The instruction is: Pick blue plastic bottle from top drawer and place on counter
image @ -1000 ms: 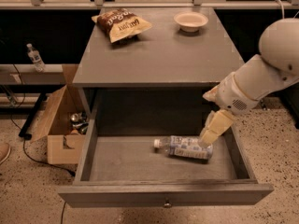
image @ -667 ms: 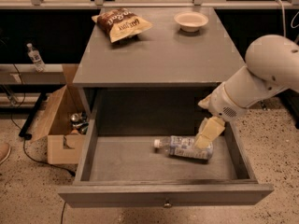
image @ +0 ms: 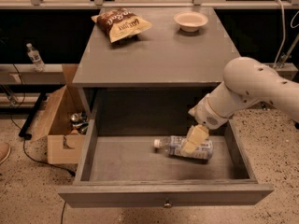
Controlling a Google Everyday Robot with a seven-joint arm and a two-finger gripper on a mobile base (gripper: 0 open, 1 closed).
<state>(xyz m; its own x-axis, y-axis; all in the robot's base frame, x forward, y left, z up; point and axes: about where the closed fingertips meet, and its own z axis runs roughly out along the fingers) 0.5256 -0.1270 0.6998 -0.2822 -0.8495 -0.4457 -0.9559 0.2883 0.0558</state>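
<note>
The blue plastic bottle point(image: 175, 147) lies on its side on the bottom of the open top drawer point(image: 121, 160), white cap pointing left. My gripper point(image: 192, 141) hangs from the white arm that comes in from the right and sits right over the bottle's label end, covering part of it. The counter point(image: 159, 55) is the grey cabinet top above the drawer.
A chip bag point(image: 120, 24) and a white bowl point(image: 190, 20) stand at the back of the counter. An open cardboard box point(image: 58, 125) with cans sits on the floor left of the cabinet. Another clear bottle point(image: 34, 57) stands on a shelf at far left.
My arm has moved left and down into the drawer, bringing the gripper from the bottle's right end to directly over it. The bottle has not moved.
</note>
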